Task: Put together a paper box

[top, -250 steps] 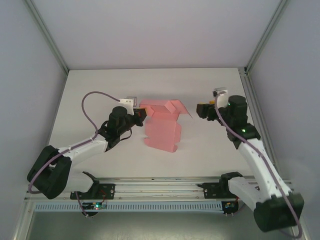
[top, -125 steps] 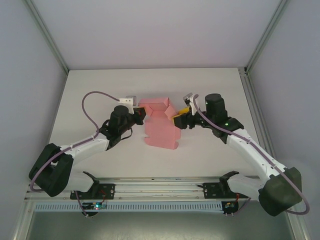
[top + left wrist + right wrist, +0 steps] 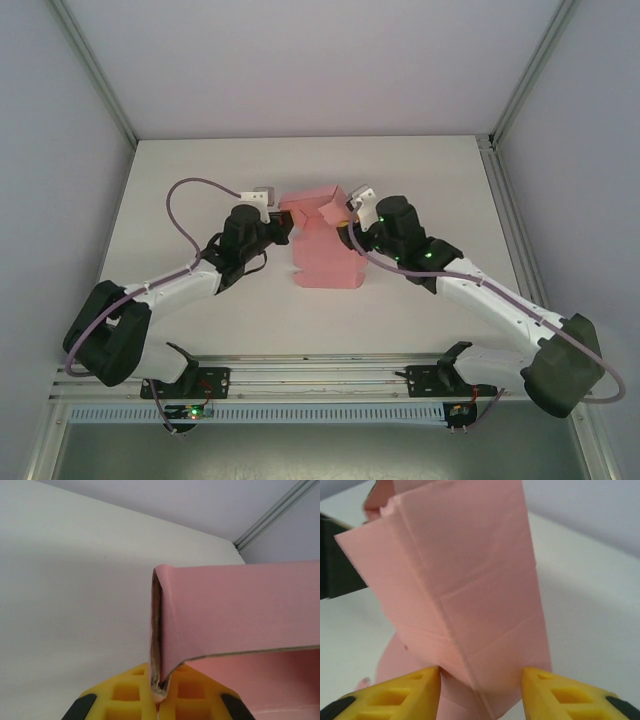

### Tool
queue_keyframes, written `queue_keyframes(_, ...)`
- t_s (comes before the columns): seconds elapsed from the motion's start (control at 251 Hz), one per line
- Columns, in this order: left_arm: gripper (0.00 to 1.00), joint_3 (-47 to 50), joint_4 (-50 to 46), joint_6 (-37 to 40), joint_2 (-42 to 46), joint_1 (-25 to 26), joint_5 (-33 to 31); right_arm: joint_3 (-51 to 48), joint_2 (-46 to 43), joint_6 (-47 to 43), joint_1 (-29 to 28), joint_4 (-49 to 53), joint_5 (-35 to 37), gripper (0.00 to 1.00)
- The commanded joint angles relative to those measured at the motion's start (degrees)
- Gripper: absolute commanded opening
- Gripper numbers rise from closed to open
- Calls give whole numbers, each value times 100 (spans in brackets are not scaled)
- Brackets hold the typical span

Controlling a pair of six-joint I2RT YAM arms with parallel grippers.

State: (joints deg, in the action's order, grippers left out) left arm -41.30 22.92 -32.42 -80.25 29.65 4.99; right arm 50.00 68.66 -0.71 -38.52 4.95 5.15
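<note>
So the paper box (image 3: 325,255) was thin pink card with a matte finish, half folded up: flat panels with notched flap edges at the near end, and a raised folded section at the far end. It sat around the middle of the white table (image 3: 450,180), right between the two grippers.

The left gripper (image 3: 285,228) was clamped fully closed on the box's left edge. In the left wrist view you could see the card doubled over into a tight, rounded fold, raw brownish cut edge showing, pinched between the yellow waffle-patterned pads (image 3: 125,692).

The right gripper (image 3: 345,225) came in from the other side. In the right wrist view its jaws stood partway apart with a creased vertical fold of the card between the yellow fingertips (image 3: 405,692), both tips right up against the card. I honestly couldn't tell if it was actually squeezing.

The card had light wrinkles and score lines, otherwise plain pink all over. The arms were glossy white with black joints, with a purple cable (image 3: 180,200) looping off the left one.
</note>
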Motion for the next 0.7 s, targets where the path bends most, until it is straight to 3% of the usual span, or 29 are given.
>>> queue_keyframes(0.0,0,-406,-425,-93,-115,227,-81,-25,294,-280,-404,-1013,2178,42)
queue_keyframes(0.08,0,-542,-643,-228,-161,336,-344,20,540,-402,-589,-1351,2938,34)
queue_keyframes(0.2,0,-804,-1199,-455,-173,504,-772,265,970,-273,-633,-1367,4005,14)
queue_keyframes(0.407,0,-1533,-2695,-1668,-455,896,-1820,353,1433,-160,-574,-1795,5579,0)
queue_keyframes(0.543,0,-1902,-3588,-2530,-605,1076,-2490,345,1577,-331,-362,-1979,6137,0)
queue_keyframes(0.698,0,-1973,-3887,-3049,-641,1091,-2638,328,1739,-1023,-146,-2288,6814,0)
